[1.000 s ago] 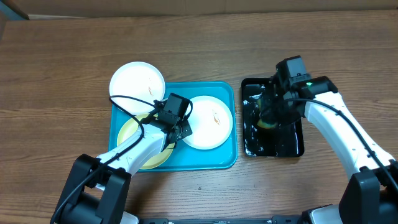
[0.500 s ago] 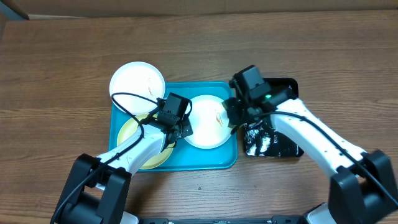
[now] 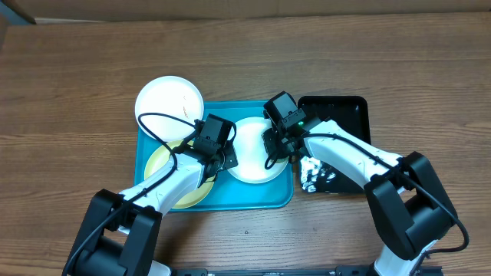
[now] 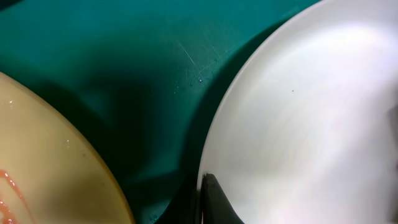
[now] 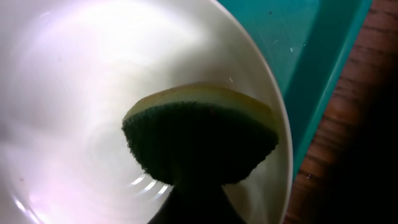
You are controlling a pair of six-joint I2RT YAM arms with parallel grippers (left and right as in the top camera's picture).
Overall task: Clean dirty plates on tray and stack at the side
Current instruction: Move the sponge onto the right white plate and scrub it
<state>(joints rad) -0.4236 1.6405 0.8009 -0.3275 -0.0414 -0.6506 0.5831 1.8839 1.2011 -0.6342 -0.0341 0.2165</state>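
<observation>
Overhead: we see bright, even, diffuse light. The worktop (image 3: 77,77) grain is sharp and shadows under the arms are faint. White glare patches sit on the glossy black tray (image 3: 345,111).

Left wrist: we note soft focus throughout. The white plate (image 4: 311,124) is washed out, and a broad dark shadow lies on the tray (image 4: 93,50) beside it.

Right wrist: the plate is blown out to pinkish glare. The sponge (image 5: 199,143) is dark, its lower edge blurred.
</observation>
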